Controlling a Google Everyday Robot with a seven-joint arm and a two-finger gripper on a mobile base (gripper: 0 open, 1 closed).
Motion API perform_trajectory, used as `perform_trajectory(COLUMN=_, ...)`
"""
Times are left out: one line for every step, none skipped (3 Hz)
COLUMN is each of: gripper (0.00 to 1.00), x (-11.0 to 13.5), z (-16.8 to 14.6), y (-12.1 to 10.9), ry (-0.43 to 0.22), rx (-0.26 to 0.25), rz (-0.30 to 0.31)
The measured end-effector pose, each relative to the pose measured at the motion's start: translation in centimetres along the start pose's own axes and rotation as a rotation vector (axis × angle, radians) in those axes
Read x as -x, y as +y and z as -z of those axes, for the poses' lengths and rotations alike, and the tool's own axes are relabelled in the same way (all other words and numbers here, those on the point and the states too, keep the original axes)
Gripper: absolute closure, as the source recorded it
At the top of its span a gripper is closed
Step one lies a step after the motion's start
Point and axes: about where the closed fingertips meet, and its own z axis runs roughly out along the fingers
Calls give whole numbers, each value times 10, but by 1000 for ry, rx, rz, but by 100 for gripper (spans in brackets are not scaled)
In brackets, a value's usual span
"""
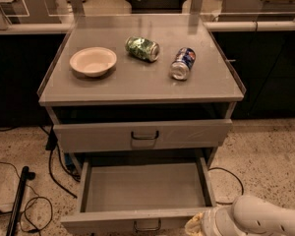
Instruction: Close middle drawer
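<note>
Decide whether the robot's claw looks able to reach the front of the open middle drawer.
Probably yes: the claw sits low in the view, beside the right-hand end of the front of the middle drawer, with nothing visible between them.

Only the far end of the robot's single arm (268, 219) shows, reaching in from the lower right corner of the camera view. The visible link is a thick, smooth, white rounded casing, lying almost level and pointing left. At its left end it widens into a white ring-like wrist collar (217, 223). Just past that collar sits the gripper (194, 226), seen only as a pale yellowish-tan piece low against the bottom edge, facing left and slightly down; the rest of it is cut off by the lower edge of the view
</note>
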Motion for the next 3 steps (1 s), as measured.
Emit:
perform_trajectory(gripper=59, x=0, z=0, y=0, ry=0, rx=0, rz=0)
perform_trajectory(gripper=28, x=0, z=-1, y=-1, ry=-2, rx=0, rz=0)
perform_trajectory(gripper=5, x=1, z=-1, y=-2, ry=-4, rx=0, rz=1)
